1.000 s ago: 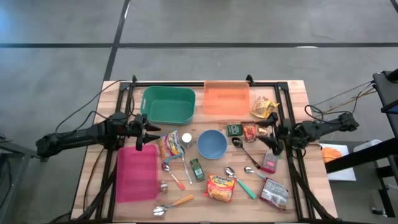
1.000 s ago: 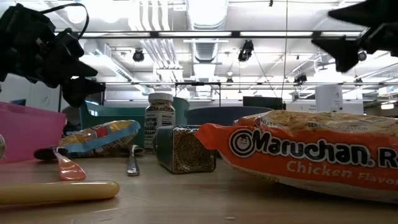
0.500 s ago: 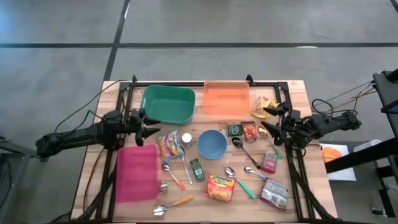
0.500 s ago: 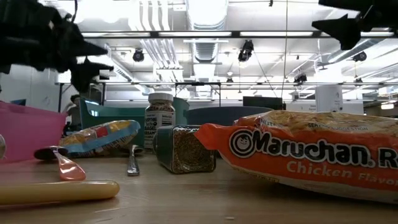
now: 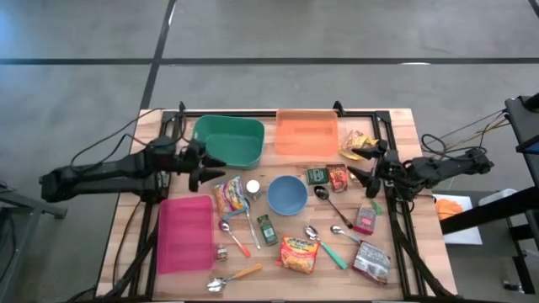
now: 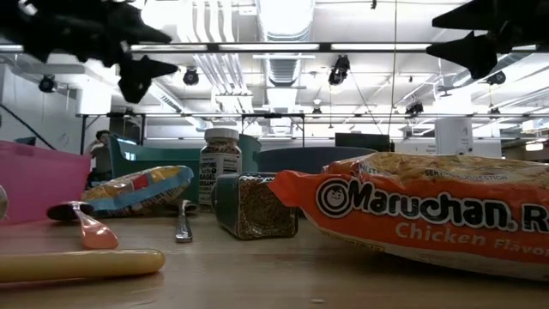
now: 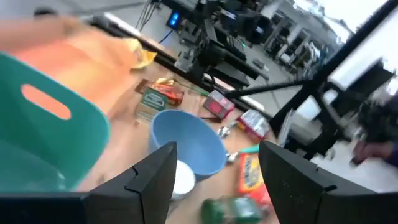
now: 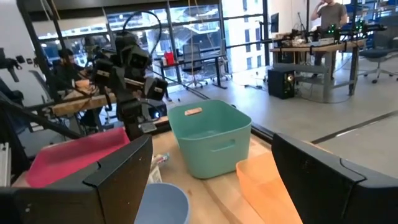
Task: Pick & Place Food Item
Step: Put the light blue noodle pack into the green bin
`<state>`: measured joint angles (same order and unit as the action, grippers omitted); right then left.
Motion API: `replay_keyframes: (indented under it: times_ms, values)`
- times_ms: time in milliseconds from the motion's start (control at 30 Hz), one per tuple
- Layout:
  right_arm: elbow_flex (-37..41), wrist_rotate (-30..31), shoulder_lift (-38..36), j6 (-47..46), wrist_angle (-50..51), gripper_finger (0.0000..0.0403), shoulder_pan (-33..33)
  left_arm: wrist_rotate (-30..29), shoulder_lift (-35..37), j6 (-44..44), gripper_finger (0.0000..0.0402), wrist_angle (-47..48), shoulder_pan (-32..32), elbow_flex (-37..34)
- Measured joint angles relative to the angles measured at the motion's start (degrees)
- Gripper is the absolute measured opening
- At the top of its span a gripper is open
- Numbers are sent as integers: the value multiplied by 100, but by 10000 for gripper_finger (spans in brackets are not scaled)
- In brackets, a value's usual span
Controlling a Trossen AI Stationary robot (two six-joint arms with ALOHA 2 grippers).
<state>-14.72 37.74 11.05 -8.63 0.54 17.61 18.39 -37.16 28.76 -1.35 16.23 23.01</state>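
Since the earlier frames, both arms have lifted and drawn back toward the far side of the desk; nothing on the desk has shifted.

Item count on the wooden desk [image 5: 404, 126]:
- One green plastic tub [image 5: 227, 141] and one orange plastic tub [image 5: 307, 132] along the far edge.
- One pink plastic tray [image 5: 184, 233] near the left edge.
- One blue round bowl [image 5: 287, 194] at the centre.
- One orange ramen packet [image 5: 299, 253] toward the near edge, apart from both tools.
- One yellow-and-red snack bag [image 5: 230, 199] just beside the pink tray.
- One white-capped seasoning jar [image 5: 253, 187] and one green-capped spice bottle [image 5: 267, 229] between the snack bag and the bowl.
- Several spoons lie across the near half; an exact count cannot be made.

Arm pose:
- Left tool [image 5: 208, 166] hangs above the desk between the green tub and the snack bag, fingers apart and holding nothing.
- Right tool [image 5: 362, 162] hangs near the right edge, jaws spread wide and empty.

Legible text: the ramen packet reads "Maruchan" and "Chicken Flavor" in the low view.
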Motion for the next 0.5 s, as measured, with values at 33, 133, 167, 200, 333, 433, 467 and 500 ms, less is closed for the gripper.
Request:
replay_keyframes:
  times_ms: [33,133,167,200,333,433,467,500]
  values:
    - [0,0,-6,3,0,327,0,-64,-149,237,228,-62,0,116]
    - [0,-2,-9,1,12,327,0,-111,-545,1357,228,-113,0,442]
    - [0,-2,-9,-29,4,327,0,-68,-650,1777,228,-91,0,520]
    - [0,-2,-15,-71,0,327,0,-10,-748,2110,228,-96,0,591]
    - [-5,-2,-15,-169,11,327,0,-113,-1048,2151,228,-95,13,763]
    - [-49,-4,-15,-165,8,327,0,-318,-1241,2334,228,-8,35,873]
    - [-65,-4,-15,-144,6,327,-2,-315,-1293,2405,228,-37,29,904]
    - [-78,-4,-15,-97,4,327,-4,-247,-1344,2424,228,-45,11,941]
